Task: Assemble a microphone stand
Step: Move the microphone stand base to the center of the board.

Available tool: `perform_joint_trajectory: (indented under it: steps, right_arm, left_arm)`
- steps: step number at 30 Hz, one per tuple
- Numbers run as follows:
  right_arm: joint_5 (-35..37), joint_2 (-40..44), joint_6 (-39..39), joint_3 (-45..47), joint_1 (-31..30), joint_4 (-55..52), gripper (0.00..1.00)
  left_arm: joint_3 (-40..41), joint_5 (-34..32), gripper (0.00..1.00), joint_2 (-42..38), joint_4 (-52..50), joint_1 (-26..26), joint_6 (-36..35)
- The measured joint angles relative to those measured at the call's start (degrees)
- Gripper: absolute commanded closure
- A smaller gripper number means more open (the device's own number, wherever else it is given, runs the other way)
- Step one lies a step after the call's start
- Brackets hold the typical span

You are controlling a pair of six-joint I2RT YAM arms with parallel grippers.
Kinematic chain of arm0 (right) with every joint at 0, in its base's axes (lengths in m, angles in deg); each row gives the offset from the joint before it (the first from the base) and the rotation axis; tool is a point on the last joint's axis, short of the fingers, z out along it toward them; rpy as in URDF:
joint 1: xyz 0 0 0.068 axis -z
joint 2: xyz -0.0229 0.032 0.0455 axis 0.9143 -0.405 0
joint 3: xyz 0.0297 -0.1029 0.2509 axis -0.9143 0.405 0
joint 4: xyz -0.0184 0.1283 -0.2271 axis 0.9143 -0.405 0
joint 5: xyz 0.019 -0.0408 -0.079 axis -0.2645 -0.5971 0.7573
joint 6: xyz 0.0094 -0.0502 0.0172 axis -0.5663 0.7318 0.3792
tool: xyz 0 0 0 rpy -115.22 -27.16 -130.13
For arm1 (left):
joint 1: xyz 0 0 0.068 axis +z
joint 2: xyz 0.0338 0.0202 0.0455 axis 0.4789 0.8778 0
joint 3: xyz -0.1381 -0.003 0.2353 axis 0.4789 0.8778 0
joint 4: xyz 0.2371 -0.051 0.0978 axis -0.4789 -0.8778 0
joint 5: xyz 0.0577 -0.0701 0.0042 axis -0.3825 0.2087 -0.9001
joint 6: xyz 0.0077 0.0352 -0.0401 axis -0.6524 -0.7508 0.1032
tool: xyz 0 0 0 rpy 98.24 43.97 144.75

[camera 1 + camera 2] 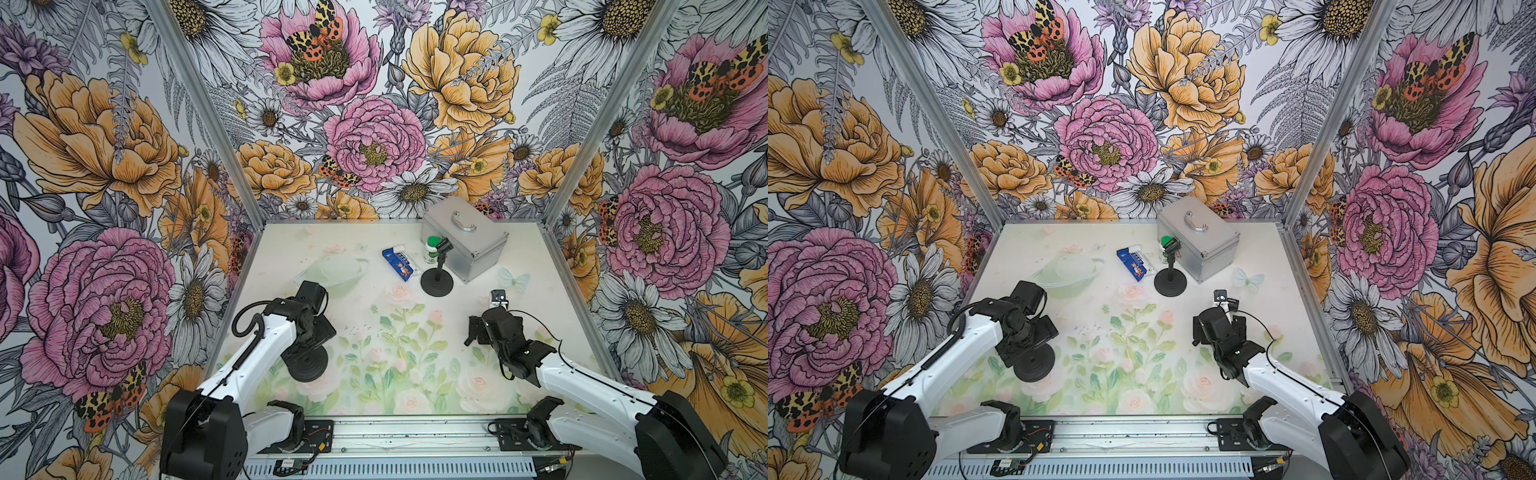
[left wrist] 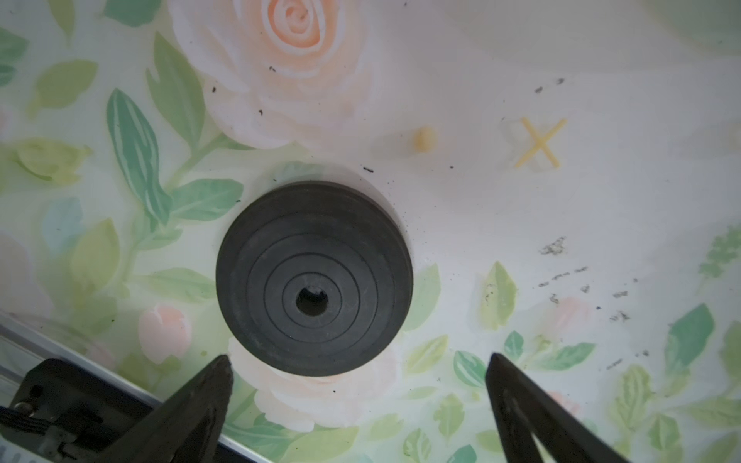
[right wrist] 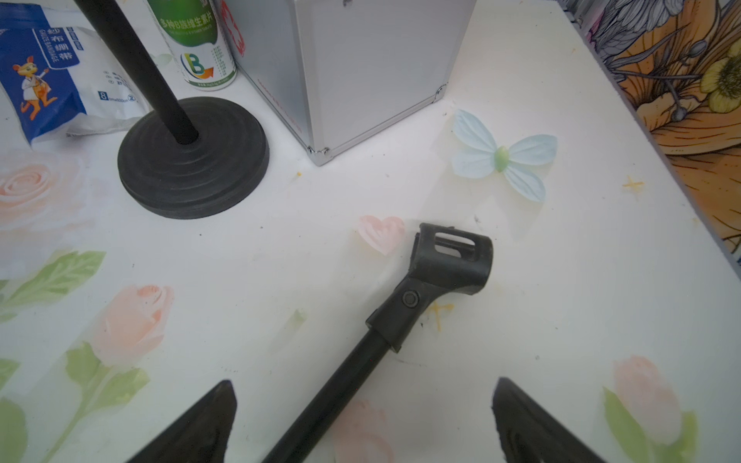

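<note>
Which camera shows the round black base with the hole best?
Left wrist view: the base sits whole, hole showing, ahead of the open left gripper. Both top views show it partly hidden under that gripper. The right wrist view misses it.

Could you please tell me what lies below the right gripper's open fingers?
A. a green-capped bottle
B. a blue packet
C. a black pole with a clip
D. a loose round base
C: the right wrist view shows the black pole with a clip lying flat on the table under the open right gripper.
</note>
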State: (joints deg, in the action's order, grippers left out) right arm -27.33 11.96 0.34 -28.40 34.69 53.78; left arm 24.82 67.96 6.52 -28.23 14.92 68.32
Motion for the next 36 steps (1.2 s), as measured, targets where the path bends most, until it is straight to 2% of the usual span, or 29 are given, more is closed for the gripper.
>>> perform_joint_trajectory:
  steps: [4,16,25,31,36]
  right_arm:
    - [0.0,-1.3,0.0,0.0,0.0,0.0,0.0]
    - [-0.7,-1.7,0.0,0.0,0.0,0.0,0.01]
    - [-0.7,-1.7,0.0,0.0,0.0,0.0,0.01]
    - [-0.7,-1.7,0.0,0.0,0.0,0.0,0.01]
    - [-0.6,-2.0,0.0,0.0,0.0,0.0,0.01]
  left_arm:
    - [-1.9,-0.1,0.01,4.2,2.0,-0.3,-2.4]
    - [-0.8,3.0,0.01,14.2,8.1,-2.6,-4.9]
    - [-1.1,3.0,0.01,15.1,7.8,-3.0,-5.3]
    - [2.5,3.3,0.01,10.7,8.8,-3.1,-3.8]
    - [3.2,4.1,0.01,10.5,9.3,-3.5,-3.2]
